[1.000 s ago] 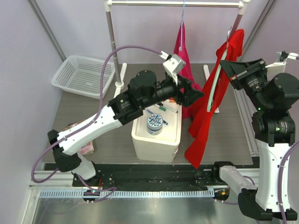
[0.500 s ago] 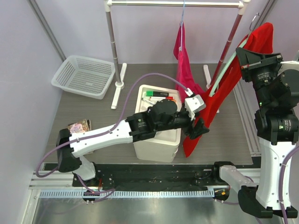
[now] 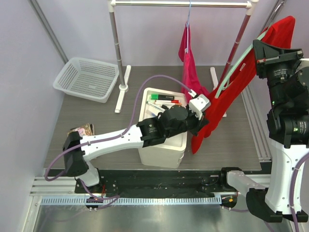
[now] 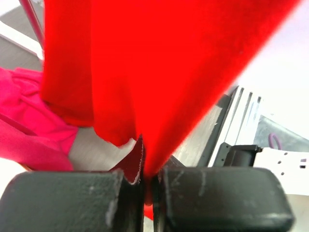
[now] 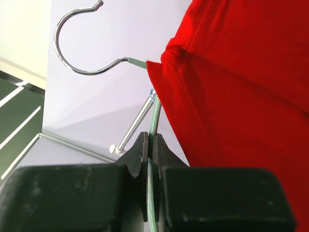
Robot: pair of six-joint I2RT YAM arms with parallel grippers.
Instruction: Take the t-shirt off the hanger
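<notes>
The red t-shirt (image 3: pixel 231 92) hangs slanted on a pale green hanger (image 3: pixel 235 67), held in the air at the right, off the rail. My right gripper (image 3: pixel 259 48) is shut on the hanger's wire (image 5: pixel 154 116) just below its metal hook (image 5: pixel 72 29), beside the shirt's collar (image 5: pixel 241 96). My left gripper (image 3: pixel 205 126) reaches across the white bin and is shut on the shirt's lower part. In the left wrist view red cloth (image 4: pixel 159 72) runs down into the closed jaws of that gripper (image 4: pixel 148 181).
A pink garment (image 3: pixel 189 63) hangs from the rack rail (image 3: pixel 183 4) just left of the red shirt. A white bin (image 3: pixel 161 145) with small items stands under my left arm. A white basket (image 3: pixel 87 77) sits at the back left, next to the rack pole (image 3: pixel 118 53).
My left arm dropped from beside the pink garment to the shirt's lower part and closed on it. My right arm raised the hanger up and to the right.
</notes>
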